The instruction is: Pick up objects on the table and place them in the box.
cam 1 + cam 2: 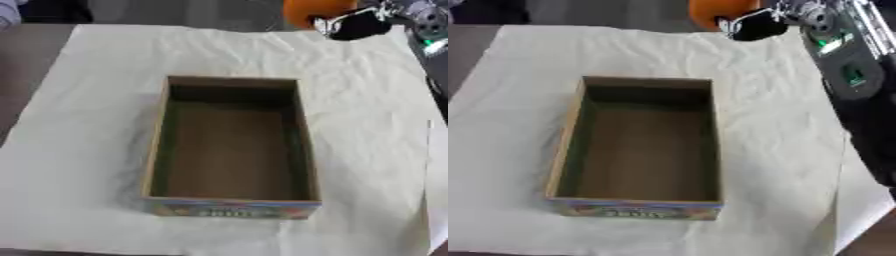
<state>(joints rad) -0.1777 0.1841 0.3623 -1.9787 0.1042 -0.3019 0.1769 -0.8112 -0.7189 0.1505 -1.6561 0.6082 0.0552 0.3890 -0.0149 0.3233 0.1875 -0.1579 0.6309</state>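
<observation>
An open cardboard box with a colourful printed front stands in the middle of the white cloth; nothing shows inside it. A round orange object is at the far edge of the cloth, right of centre, partly cut off by the top of the view. My right hand, black, is against the orange object's right side, blurred. Its arm comes in along the right edge. The left hand shows in neither view.
The cloth is creased and covers most of the dark table, which shows bare at the far left. A white sheet edge lies at the right side.
</observation>
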